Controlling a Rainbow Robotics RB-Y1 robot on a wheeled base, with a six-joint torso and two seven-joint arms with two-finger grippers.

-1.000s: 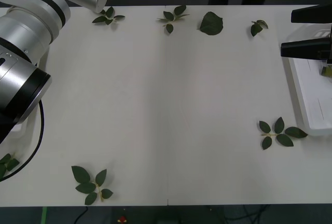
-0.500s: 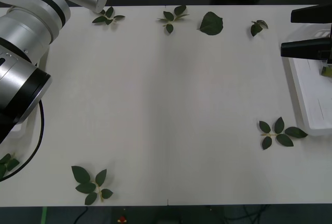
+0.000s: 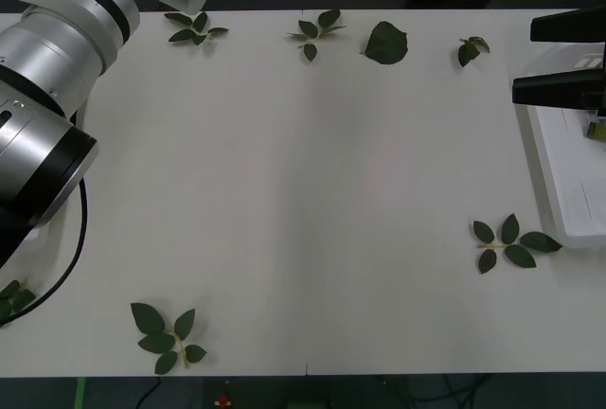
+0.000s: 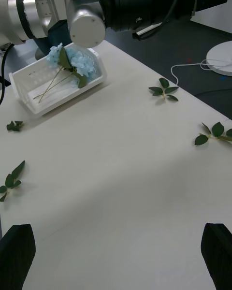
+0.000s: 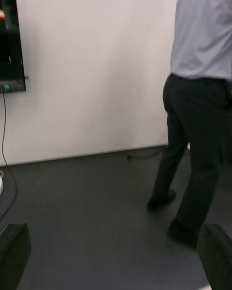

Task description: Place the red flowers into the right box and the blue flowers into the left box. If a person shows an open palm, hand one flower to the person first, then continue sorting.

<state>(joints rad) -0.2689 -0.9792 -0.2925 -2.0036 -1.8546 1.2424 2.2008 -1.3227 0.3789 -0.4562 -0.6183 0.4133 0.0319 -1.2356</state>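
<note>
**Both grippers standing open, blue flowers lying in the left box**

The right gripper (image 4: 116, 251) is holding its two black fingers wide apart with nothing between them; in the front view it is sitting at the table's 3 o'clock edge (image 3: 566, 59), hanging over the far end of the right box (image 3: 568, 186). A small green-and-yellow bit is peeking out just beneath the fingers there; what it belongs to cannot be told.

The left gripper (image 5: 116, 256) is likewise spreading its fingers at the two corners of its own view, gripping nothing and pointing away from the table toward a dark floor and a white wall. The left arm (image 3: 47, 97) is filling the 9 to 11 o'clock side of the front view.

The blue flowers (image 4: 71, 60) are lying in the left box (image 4: 36, 79), blooms toward the arm, stems running along the tray, just beside the silver joint of the left arm.

Loose leaf sprigs (image 3: 511, 243) are lying scattered around the white table (image 3: 303, 191), at 12, 4 and 7 o'clock.
</note>
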